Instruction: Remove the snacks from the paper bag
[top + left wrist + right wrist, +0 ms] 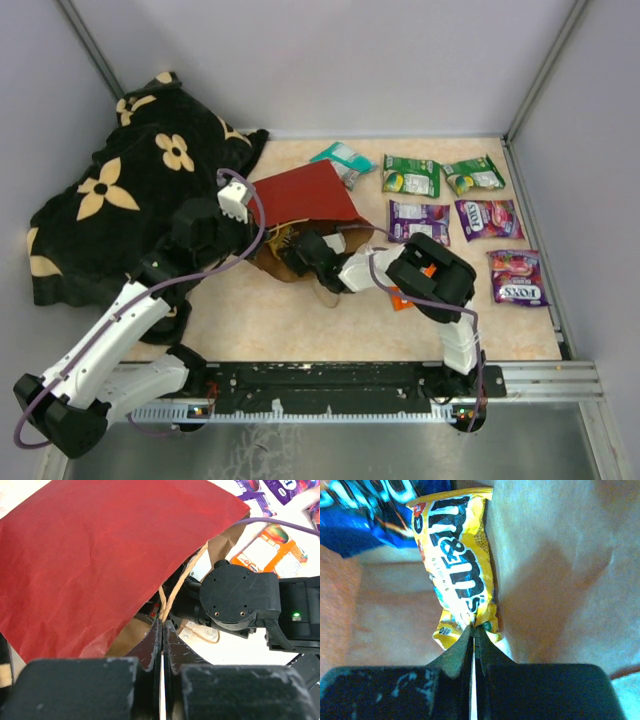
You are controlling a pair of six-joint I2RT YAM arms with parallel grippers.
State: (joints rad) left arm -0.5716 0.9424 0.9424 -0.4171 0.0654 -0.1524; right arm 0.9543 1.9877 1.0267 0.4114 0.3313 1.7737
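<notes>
a black flowered blanket (130, 200) lies heaped on the far left of the table (260, 320). just beside it, mid-table, the red paper bag (305, 195) lies on its side, its mouth facing the arms. the left gripper (162, 625) is pinched shut on the bag's cord handle at the mouth. the right gripper (472, 629) is deep inside the bag, clamped on the lower edge of a yellow m&m's packet (457, 565). a blue doritos bag (365, 515) sits behind it, also inside. to the bag's right, six packets lie flat on the table: one teal (343, 158), two green (410, 176) (473, 176), two purple (418, 220) (488, 218) and one pink-red (516, 276). an orange packet (400, 298) shows partly under the right arm.
</notes>
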